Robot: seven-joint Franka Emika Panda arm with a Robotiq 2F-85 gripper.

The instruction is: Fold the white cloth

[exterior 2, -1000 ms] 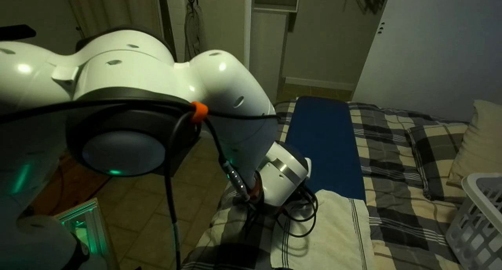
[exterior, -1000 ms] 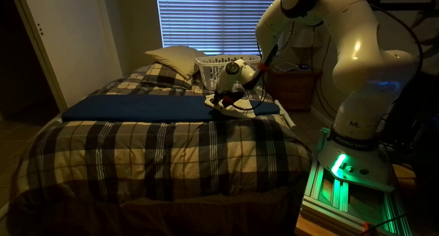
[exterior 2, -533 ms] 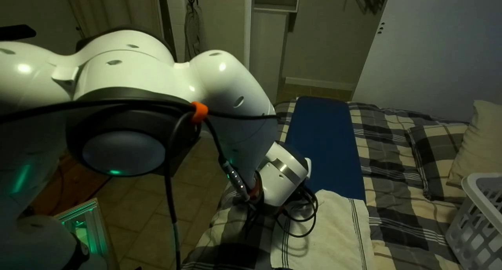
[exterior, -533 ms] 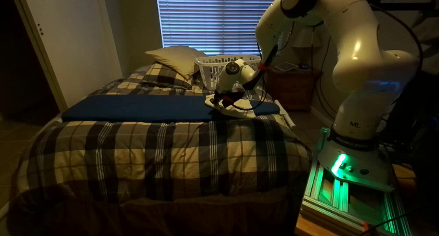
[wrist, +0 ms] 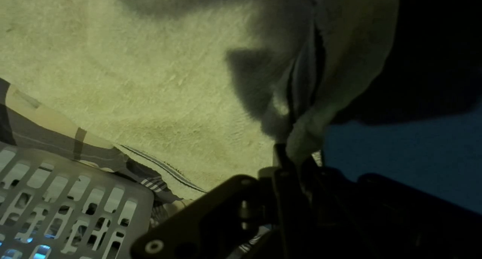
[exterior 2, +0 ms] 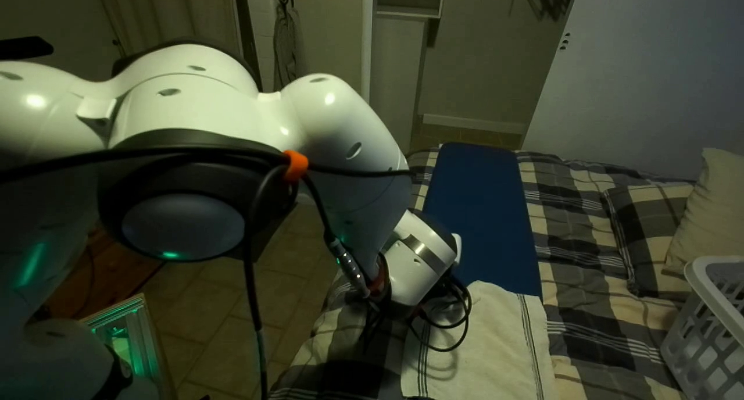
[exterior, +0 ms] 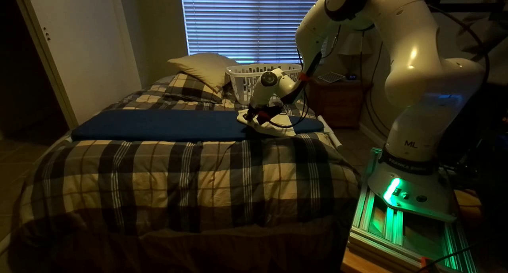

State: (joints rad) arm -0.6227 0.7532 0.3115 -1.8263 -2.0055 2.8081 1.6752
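Observation:
The white cloth (exterior: pixel 282 127) is cream with thin dark stripes and lies over the near end of the long dark blue cloth (exterior: pixel 170 124). In an exterior view the white cloth (exterior 2: pixel 494 342) looks mostly flat, with its left part under the wrist and cables. My gripper (exterior: pixel 254 117) is low at the cloth's far-left end, its fingers dark and hard to make out there. In the wrist view the gripper (wrist: pixel 297 159) is shut on a bunched edge of the white cloth (wrist: pixel 158 82), which rises in a fold from the fingertips. The fingers are hidden behind the wrist in an exterior view.
A white lattice laundry basket (exterior: pixel 241 84) stands close behind the cloth and also shows in the wrist view (wrist: pixel 56 206). A plump white pillow (exterior: pixel 204 64) leans on a plaid pillow (exterior: pixel 190 88). A plaid bedspread (exterior: pixel 214 173) covers the bed. Black cables (exterior 2: pixel 465 324) loop over the cloth.

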